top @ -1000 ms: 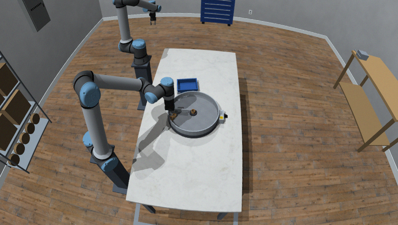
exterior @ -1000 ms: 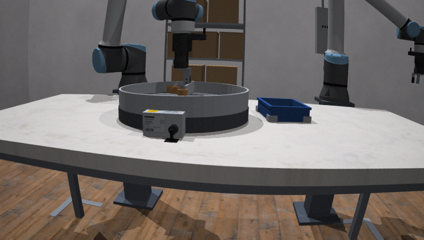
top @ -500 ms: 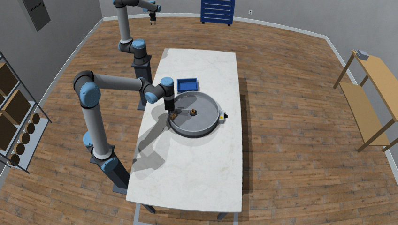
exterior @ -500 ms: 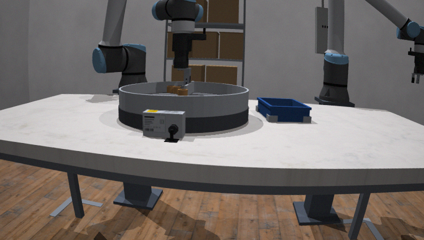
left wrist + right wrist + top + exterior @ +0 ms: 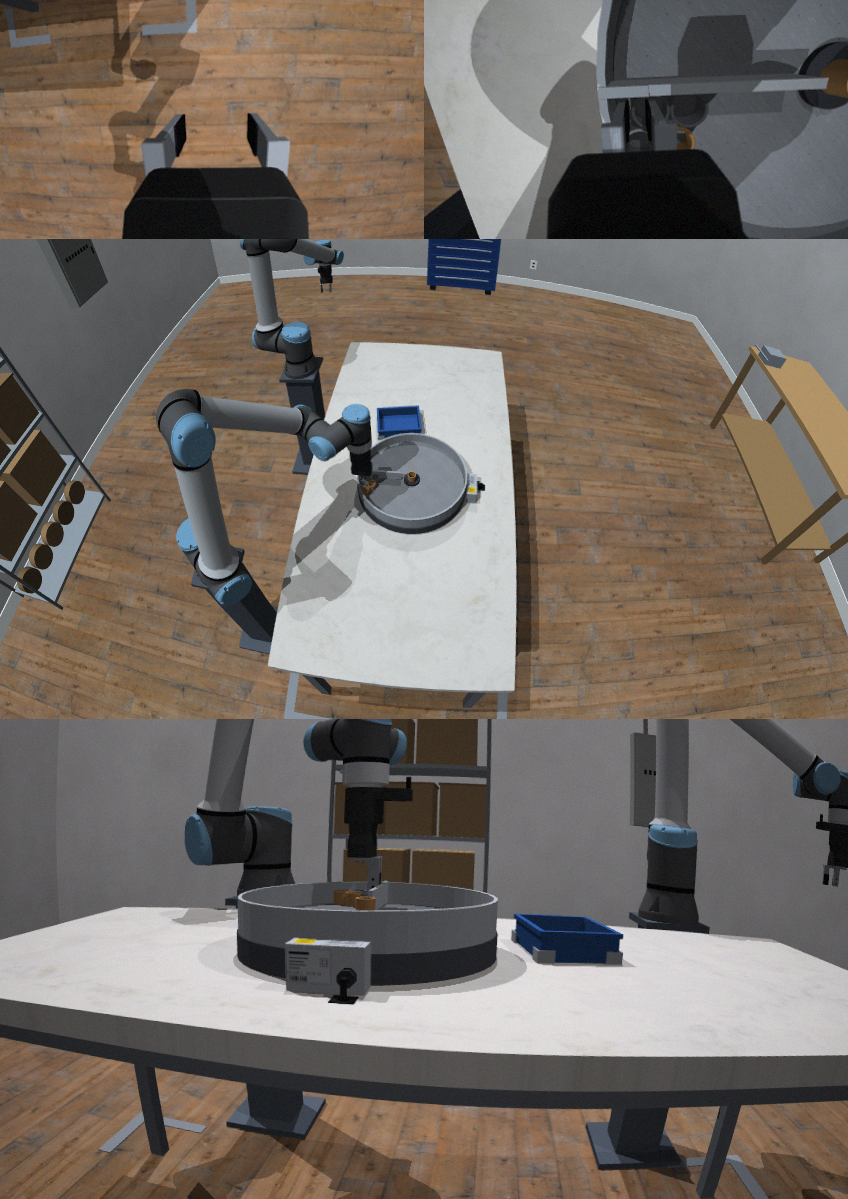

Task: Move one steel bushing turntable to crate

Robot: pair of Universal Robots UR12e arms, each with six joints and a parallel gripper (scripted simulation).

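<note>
Presently a grasp is being lined up: the right end effector point(image 5: 364, 479) point(image 5: 373, 889) point(image 5: 637, 112) is held narrowly apart, unloaded, among steel bushings point(image 5: 689, 112) on the turntable point(image 5: 416, 516) point(image 5: 368, 930) point(image 5: 605, 55). One must be straddled before closing, with its neighbours left undisturbed.
</note>
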